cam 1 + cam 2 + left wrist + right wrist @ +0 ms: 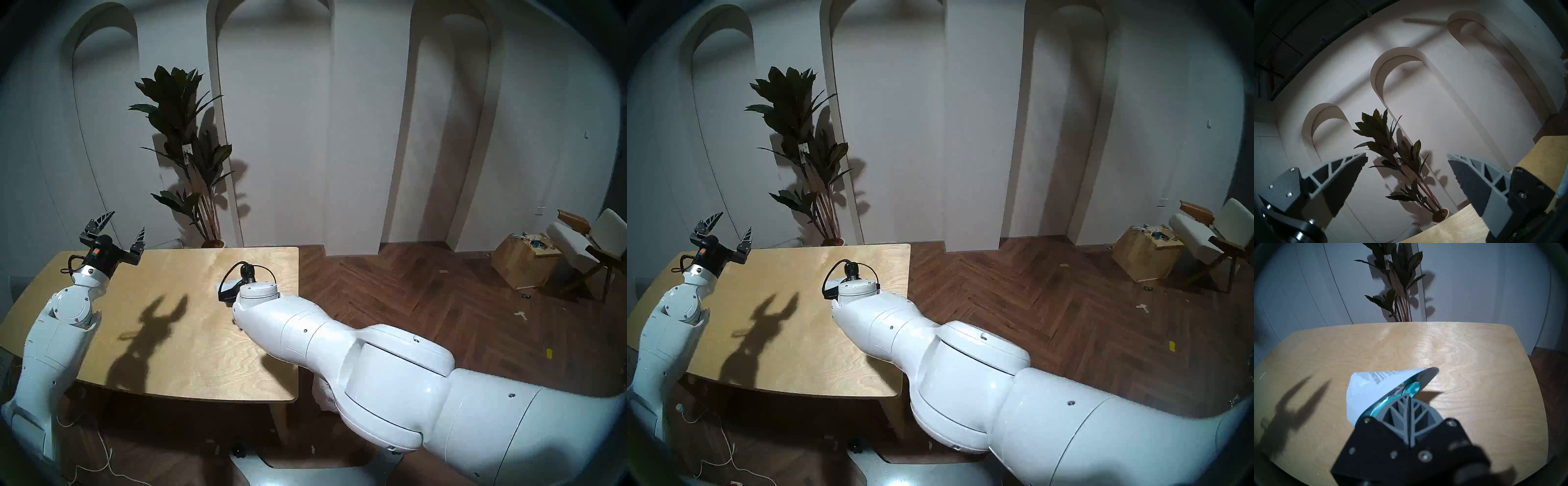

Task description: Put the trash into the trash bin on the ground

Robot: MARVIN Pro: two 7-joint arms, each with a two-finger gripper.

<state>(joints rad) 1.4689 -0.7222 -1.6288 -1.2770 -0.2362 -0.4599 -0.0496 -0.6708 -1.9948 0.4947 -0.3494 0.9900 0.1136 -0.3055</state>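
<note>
Right now the right claw (1409, 405) is clenched on the wrapper (1376, 389), its two ribbed fingers pressed flat together with the teal-printed edge pinched between them. Only a corner of the sheet is caught; the white, printed body fans out forward and to one side, free of the worktop (1466, 351) by the look of the shadow beneath it. From the head view this claw is hidden behind its own wrist, which hangs over the right half of the worktop, nearer the far edge than the near one.

Across at the far-left corner, the left claw (120, 225) points upward with its fingers spread wide and nothing between them.

No other trash shows on the worktop, so this looks like the last piece. The trash bin (324, 393) is mostly hidden: only a bit of crinkly white shows on the floor under the right arm, just off the near-right corner.

To carry well, I judge the pinch should be kept firm, since the hold is thin and the loose sheet may flap. Swing out past the right edge, lower close over the bin's mouth, and only then release, so the light wrapper does not drift.
</note>
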